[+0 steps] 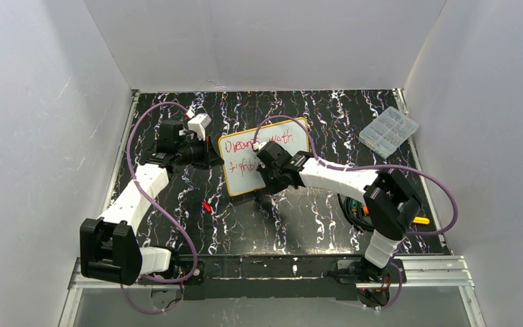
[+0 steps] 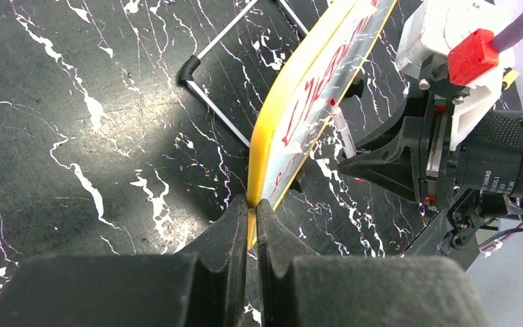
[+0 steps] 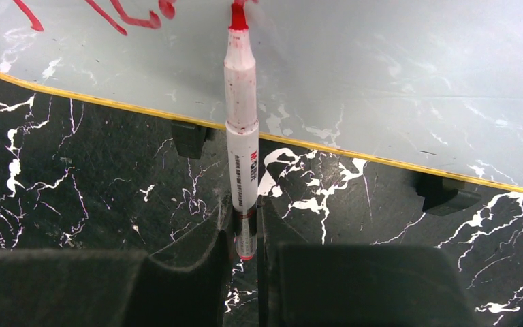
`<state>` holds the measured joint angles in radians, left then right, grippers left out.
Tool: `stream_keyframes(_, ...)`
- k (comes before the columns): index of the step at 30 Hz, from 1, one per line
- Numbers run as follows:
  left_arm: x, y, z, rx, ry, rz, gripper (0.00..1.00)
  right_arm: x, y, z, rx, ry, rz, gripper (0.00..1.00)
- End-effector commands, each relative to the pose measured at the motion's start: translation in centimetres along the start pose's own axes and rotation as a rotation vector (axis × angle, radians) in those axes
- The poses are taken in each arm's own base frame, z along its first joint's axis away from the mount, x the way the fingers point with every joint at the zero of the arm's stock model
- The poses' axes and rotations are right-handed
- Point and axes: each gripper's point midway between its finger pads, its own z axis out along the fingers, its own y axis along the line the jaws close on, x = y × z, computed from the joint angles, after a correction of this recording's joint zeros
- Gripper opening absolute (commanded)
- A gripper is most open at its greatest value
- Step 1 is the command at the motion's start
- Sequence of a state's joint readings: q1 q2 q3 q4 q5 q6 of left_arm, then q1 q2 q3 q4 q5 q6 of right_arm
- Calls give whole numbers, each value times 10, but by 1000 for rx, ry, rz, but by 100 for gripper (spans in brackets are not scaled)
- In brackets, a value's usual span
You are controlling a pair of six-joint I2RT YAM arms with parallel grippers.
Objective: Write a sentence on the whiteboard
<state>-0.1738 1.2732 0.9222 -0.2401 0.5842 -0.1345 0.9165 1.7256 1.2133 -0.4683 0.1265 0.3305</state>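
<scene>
The whiteboard [image 1: 246, 180] stands tilted mid-table, its frame orange-yellow. Red words of the sentence [image 1: 240, 146] run in two lines, partly hidden by my right arm. My left gripper [image 2: 250, 212] is shut on the board's yellow edge [image 2: 267, 136], holding its left side. My right gripper [image 3: 245, 219] is shut on a white marker [image 3: 241, 129], whose red tip touches the whiteboard [image 3: 381, 75] just right of the last red strokes [image 3: 133, 18]. In the left wrist view the marker [image 2: 341, 128] meets the board face at the second line.
A clear plastic compartment box [image 1: 389, 130] lies at the back right. A small red cap [image 1: 206, 206] lies on the black marbled table in front of the board. Black cables and an orange item [image 1: 420, 220] sit by the right arm. The board's wire stand [image 2: 208, 88] is behind it.
</scene>
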Motion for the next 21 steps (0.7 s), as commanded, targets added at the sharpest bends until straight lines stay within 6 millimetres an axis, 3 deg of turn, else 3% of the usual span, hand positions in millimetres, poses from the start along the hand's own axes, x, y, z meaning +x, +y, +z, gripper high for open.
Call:
stream_keyframes(1, -4, -11, -9, 29, -31, 28, 0, 8, 3, 7, -23, 22, 21, 1)
stream_keyframes(6, -4, -11, -9, 29, -31, 28, 0, 8, 4, 4, -31, 20, 29, 1)
stream_keyframes(15, -4, -11, -9, 29, -30, 27, 0, -20, 2, -4, -1, -59, 15, 1)
stream_keyframes(21, -4, -11, -9, 29, -29, 26, 0, -25, -1, -3, 16, -65, 9, 1)
